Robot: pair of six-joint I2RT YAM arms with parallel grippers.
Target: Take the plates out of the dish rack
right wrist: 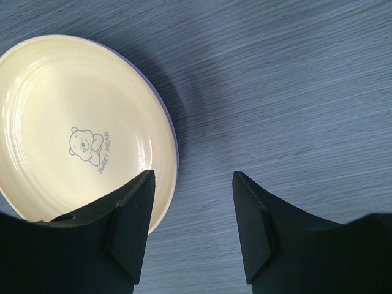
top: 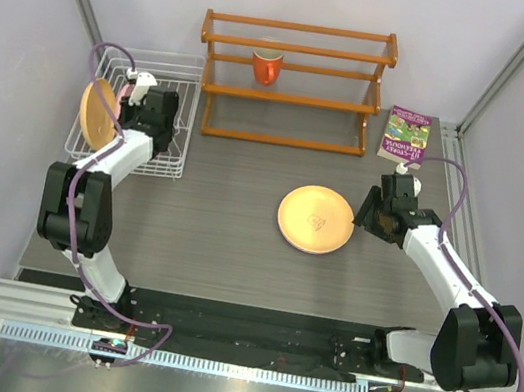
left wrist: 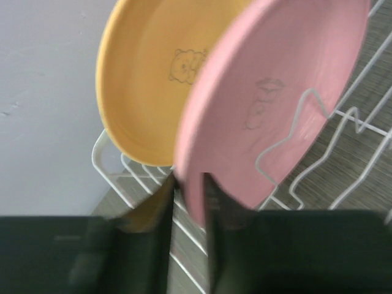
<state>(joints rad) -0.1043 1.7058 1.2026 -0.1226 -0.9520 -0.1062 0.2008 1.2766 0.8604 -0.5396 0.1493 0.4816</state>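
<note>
The white wire dish rack (top: 175, 69) stands at the far left. An orange-tan plate (left wrist: 147, 79) stands on edge in it, and a pink plate (left wrist: 275, 92) stands just to the right of that one. My left gripper (left wrist: 191, 190) reaches into the rack, its two fingers pressed on either side of the pink plate's rim; the view is blurred. Another orange-tan plate (top: 316, 219) lies flat on the table, with a thin lavender edge showing under its rim. My right gripper (right wrist: 193, 174) hovers open and empty over the table at that plate's right rim.
An orange-brown wooden shelf rack (top: 287, 109) stands at the back centre with an orange-red mug (top: 267, 66) on it. A colourful booklet (top: 407, 135) lies at the back right. Pale walls close in on both sides.
</note>
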